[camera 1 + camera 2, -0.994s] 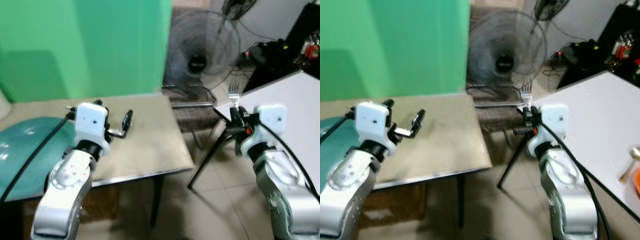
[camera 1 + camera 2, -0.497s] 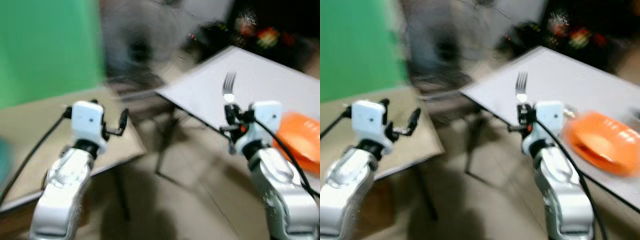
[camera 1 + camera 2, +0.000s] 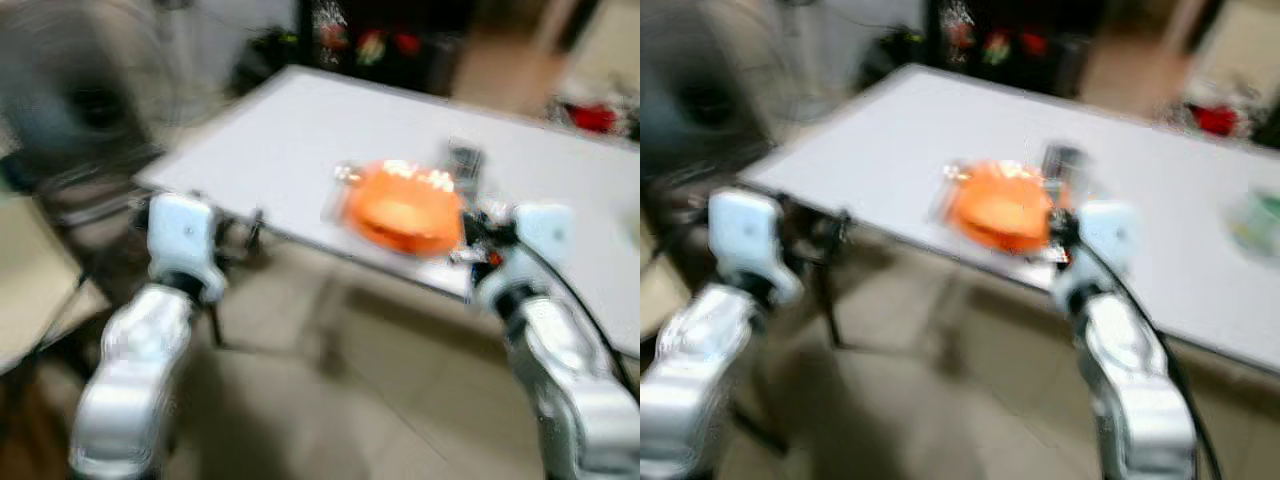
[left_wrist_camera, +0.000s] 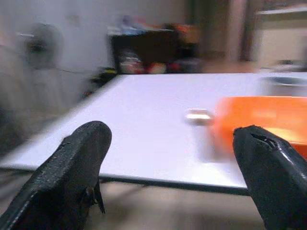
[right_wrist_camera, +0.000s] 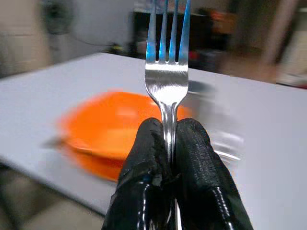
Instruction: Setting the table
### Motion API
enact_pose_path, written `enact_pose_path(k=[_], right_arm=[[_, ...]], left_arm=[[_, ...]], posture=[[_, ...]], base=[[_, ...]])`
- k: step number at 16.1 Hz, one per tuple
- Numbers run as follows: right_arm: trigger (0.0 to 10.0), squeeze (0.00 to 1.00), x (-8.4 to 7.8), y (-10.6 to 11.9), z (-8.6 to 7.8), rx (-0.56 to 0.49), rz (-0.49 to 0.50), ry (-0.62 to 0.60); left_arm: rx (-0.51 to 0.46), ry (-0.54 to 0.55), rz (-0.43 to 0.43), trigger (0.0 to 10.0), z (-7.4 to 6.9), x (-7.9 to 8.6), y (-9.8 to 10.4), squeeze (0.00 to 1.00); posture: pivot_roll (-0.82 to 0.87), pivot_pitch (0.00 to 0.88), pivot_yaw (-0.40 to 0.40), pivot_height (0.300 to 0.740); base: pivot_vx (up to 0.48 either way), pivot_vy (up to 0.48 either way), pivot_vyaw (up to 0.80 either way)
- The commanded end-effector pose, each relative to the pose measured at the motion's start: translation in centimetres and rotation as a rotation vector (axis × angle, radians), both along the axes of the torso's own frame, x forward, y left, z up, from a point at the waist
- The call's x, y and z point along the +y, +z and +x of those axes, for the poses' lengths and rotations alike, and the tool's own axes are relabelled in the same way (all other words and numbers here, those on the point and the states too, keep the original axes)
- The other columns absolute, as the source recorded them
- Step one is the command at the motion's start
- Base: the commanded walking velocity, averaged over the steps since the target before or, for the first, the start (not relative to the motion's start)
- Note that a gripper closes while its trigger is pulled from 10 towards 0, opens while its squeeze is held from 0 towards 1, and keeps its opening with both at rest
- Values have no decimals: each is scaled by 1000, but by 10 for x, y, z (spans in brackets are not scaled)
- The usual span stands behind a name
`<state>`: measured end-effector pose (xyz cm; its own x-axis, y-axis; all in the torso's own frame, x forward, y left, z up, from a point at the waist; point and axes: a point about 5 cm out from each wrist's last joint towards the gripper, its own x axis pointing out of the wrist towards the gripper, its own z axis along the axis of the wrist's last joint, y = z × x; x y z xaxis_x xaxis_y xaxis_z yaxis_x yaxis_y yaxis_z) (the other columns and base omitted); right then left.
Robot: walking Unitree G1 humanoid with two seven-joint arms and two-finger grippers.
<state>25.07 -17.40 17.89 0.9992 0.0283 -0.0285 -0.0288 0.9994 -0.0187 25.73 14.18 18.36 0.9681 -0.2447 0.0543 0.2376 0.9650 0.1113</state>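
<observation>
right gripper [image 5: 169, 143] clenched on fork [image 5: 166, 72] | left gripper [image 4: 172, 158] released | orange plate [image 3: 405, 205] blurred

Two silver jointed arms with white boxy wrist housings, black cables, and glossy black rubbery fingers [image 5: 192, 158].

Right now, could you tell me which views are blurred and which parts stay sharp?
Both eye views smear heavily, the orange plate and white table streaked. Right wrist view: fork crisp, background soft. Left wrist view: fingers sharp, table blurred.
</observation>
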Motion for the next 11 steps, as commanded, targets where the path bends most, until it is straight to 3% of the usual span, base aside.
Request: enact_pose_path(k=[1, 4, 8, 11], right_arm=[[10000, 0, 4, 10, 1, -47, -5, 9], [10000, 0, 0, 2, 0, 8, -40, 23], [10000, 0, -2, 3, 3, -4, -65, 36], [10000, 0, -3, 3, 4, -7, -75, 31]], left_arm=[[-13, 17, 8, 10000, 2, 5, 3, 204], [-10, 10, 11, 10000, 8, 3, 1, 204], [-20, 7, 14, 10000, 13, 3, 3, 204], [-23, 4, 14, 10000, 14, 3, 2, 204]], posture=[[-47, 0, 4, 740], [-57, 0, 11, 740], [-65, 0, 16, 740], [-68, 0, 21, 740]], base=[[0, -480, 0], [0, -477, 0], [0, -475, 0], [0, -472, 708]])
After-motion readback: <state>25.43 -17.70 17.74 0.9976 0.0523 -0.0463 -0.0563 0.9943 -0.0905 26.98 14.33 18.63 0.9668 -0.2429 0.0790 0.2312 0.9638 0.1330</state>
